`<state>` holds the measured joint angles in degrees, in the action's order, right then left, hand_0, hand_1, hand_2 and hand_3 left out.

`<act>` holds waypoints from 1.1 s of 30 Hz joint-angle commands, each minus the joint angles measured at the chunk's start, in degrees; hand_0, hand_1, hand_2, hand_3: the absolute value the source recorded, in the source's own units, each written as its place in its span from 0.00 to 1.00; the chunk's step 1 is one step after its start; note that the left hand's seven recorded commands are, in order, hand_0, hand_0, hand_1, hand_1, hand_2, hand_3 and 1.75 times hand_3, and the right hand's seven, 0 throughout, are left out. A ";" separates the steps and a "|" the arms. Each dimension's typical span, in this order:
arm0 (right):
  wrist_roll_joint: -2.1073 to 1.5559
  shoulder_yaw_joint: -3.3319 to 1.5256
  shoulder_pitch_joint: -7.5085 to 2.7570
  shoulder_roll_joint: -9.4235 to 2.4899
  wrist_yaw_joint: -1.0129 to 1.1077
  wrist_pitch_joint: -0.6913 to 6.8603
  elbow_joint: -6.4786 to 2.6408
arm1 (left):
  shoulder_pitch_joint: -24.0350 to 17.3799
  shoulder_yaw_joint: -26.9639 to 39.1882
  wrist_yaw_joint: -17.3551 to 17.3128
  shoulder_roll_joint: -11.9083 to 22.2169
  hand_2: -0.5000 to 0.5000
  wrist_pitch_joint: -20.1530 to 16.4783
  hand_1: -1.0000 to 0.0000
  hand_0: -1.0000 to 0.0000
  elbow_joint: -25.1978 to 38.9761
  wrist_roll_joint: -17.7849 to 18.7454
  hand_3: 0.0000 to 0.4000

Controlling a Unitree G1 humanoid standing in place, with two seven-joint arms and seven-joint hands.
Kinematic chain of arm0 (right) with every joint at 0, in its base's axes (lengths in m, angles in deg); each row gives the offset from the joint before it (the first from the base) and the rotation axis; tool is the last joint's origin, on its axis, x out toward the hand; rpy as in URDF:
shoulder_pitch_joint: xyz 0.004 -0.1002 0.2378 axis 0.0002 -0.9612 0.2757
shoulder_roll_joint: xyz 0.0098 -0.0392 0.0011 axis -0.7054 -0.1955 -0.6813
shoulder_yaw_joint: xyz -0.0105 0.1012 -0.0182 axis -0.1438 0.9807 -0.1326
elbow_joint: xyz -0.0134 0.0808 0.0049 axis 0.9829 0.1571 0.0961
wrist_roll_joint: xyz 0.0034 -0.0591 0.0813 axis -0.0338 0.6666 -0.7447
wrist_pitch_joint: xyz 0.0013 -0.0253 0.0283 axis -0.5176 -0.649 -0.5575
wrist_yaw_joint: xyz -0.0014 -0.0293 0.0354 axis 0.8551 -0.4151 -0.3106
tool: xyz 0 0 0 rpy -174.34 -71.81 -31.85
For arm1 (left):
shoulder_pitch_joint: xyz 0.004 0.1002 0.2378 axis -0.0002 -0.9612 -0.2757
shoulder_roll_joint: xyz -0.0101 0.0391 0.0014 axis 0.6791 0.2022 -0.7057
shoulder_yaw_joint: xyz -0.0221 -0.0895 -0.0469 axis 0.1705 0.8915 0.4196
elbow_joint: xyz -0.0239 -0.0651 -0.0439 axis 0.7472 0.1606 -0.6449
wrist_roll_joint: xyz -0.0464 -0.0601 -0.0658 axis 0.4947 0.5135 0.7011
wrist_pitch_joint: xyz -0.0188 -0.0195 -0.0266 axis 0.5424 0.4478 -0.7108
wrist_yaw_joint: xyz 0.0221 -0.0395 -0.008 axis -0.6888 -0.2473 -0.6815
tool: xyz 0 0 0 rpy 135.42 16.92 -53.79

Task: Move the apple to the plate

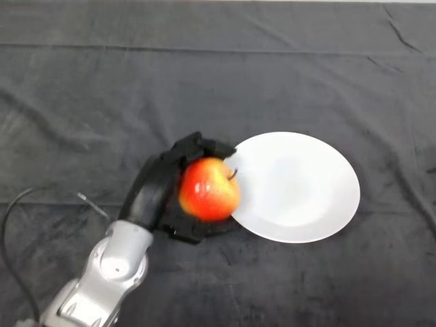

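Red-and-yellow apple sits gripped in the black robot hand, fingers curled around it, at the left rim of a white plate on the dark-clothed tabletop.

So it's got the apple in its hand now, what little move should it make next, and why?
Probably carry the apple a little further to the robot's right, over the middle of the plate, before letting go. The hand has its fingers curled round the apple, which only overlaps the plate's left rim; released here, it might roll off onto the cloth.
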<state>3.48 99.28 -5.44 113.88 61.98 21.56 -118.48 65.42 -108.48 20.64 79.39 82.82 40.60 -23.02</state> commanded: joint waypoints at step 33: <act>-1.82 0.58 1.82 1.48 -0.15 -0.12 1.79 | 25.21 -21.93 7.30 -10.56 0.50 7.49 0.00 0.00 -28.79 11.68 1.00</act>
<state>3.46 99.27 -5.44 113.87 61.97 21.56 -118.48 87.23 -128.96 27.54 68.92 88.90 13.06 -11.65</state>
